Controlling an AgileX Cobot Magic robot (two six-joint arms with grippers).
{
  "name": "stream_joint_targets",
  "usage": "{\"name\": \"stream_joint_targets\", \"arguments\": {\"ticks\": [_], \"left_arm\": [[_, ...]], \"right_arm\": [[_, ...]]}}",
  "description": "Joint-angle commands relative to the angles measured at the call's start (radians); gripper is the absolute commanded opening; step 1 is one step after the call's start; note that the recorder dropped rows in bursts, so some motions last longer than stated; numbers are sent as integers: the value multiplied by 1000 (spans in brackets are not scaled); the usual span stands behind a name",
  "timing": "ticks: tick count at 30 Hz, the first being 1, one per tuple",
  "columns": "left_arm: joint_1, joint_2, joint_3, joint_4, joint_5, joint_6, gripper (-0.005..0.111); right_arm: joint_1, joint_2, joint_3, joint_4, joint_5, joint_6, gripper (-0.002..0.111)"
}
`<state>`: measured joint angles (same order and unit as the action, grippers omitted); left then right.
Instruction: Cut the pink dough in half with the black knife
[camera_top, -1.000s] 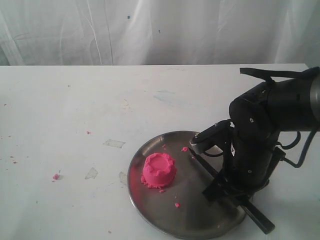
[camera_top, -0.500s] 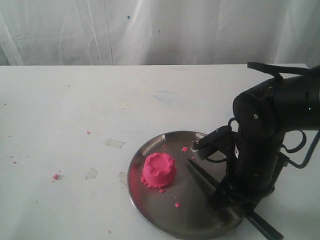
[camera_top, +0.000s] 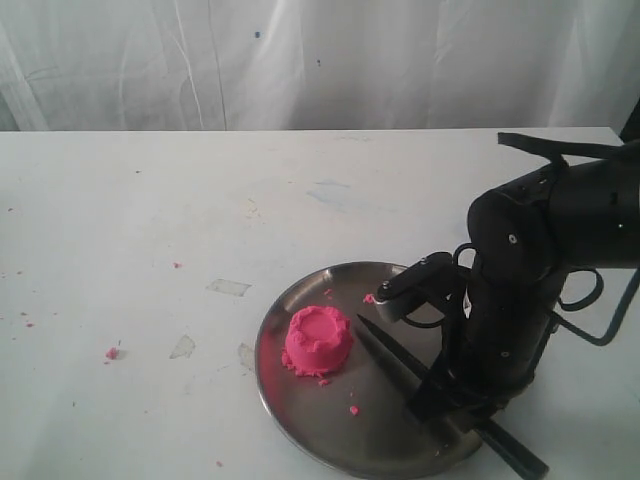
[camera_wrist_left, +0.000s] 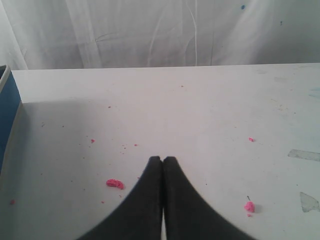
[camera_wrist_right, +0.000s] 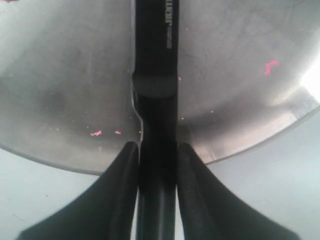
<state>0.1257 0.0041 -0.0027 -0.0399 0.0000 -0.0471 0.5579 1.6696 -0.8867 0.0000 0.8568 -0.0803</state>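
Note:
The pink dough (camera_top: 318, 342) is one round mound with a dented top, standing left of centre on the steel plate (camera_top: 275, 322). The black knife (camera_top: 388, 347) lies slanted across the plate's right half. Its tip points up-left, a short way from the dough and not touching it. My right gripper (camera_top: 447, 398) is shut on the knife's handle at the plate's front right rim. In the right wrist view the knife (camera_wrist_right: 156, 75) runs straight out between both fingers of the right gripper (camera_wrist_right: 156, 146) over the plate (camera_wrist_right: 70, 75). My left gripper (camera_wrist_left: 162, 159) is shut on nothing above the bare table.
Pink crumbs (camera_top: 369, 298) lie on the plate, and another crumb (camera_top: 111, 352) on the table at the left. Crumbs (camera_wrist_left: 115, 184) also dot the table under the left gripper. A blue box edge (camera_wrist_left: 7, 115) shows beside it. A white curtain hangs behind.
My right arm has shifted left with the knife, bringing the blade's tip closer to the dough. The dough has not moved.

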Motion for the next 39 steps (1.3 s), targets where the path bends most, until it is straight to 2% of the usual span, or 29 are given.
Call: {"name": "stream_joint_targets", "arguments": {"ticks": [1, 12, 18, 21, 23, 25, 27, 29, 32, 35, 39], "left_arm": [[2, -4, 3, -11, -6, -1, 0], [2, -4, 3, -11, -6, 1, 0], [2, -4, 3, -11, -6, 1, 0], [2, -4, 3, -11, -6, 1, 0], [2, -4, 3, -11, -6, 1, 0], [2, -4, 3, -11, -6, 1, 0], [2, -4, 3, -11, -6, 1, 0], [2, -4, 3, -11, -6, 1, 0], [2, -4, 3, -11, -6, 1, 0], [2, -4, 3, -11, -6, 1, 0], [2, -4, 3, -11, -6, 1, 0]], "right_arm": [[0, -3, 3, 0, -3, -22, 32], [0, -5, -3, 0, -2, -22, 34], [-2, -95, -54, -74, 122, 10, 34], [-55, -155, -58, -168, 104, 80, 34], [-141, -168, -60, -161, 99, 91, 34], [-247, -161, -60, -73, 94, 64, 34], [-346, -138, -60, 104, 111, -61, 34], [-441, -108, -60, 366, 173, -245, 34], [-533, -70, -60, 629, 298, -445, 34], [-580, -51, -54, 646, 359, -471, 34], [-588, -38, -3, 605, 356, -483, 34]]}}
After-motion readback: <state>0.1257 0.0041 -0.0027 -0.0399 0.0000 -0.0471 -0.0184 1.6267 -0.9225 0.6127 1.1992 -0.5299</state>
